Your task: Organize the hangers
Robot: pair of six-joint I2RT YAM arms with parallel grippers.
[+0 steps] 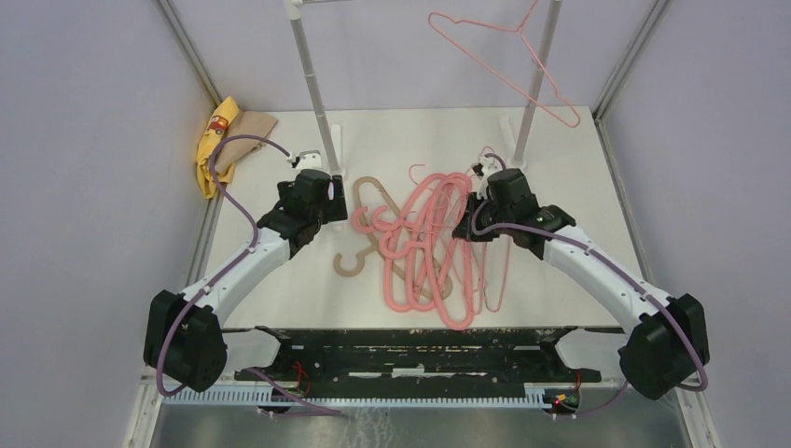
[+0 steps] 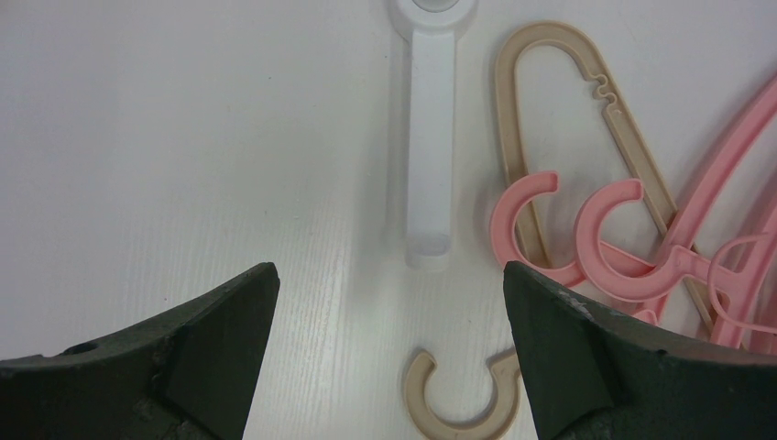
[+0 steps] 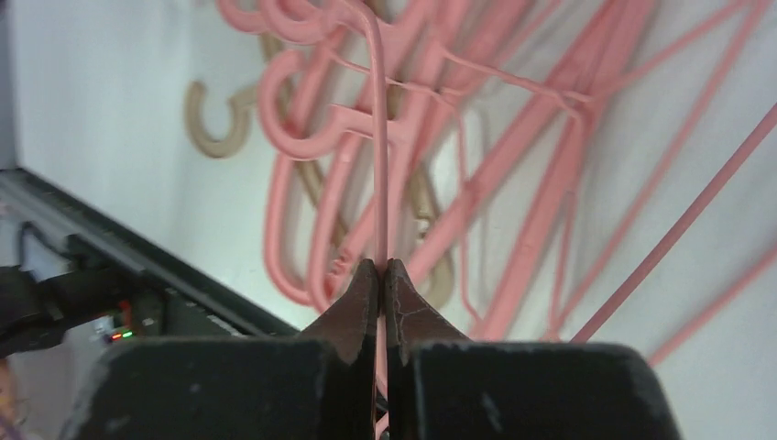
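The right gripper (image 3: 381,268) clamps a thin pink wire hanger (image 3: 380,183); the left gripper (image 2: 389,273) stands open, empty. Lifting may drag the tangled hangers (image 3: 550,183) ahead of it, or the wire may slip.

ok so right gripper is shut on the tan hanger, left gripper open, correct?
No. The right gripper is shut on a thin pink wire hanger, not the tan hanger; the right wrist view shows it. Left gripper is open.

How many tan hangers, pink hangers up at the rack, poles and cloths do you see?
Tan hangers: 1
Pink hangers up at the rack: 1
Poles: 2
Cloths: 2
Total: 6
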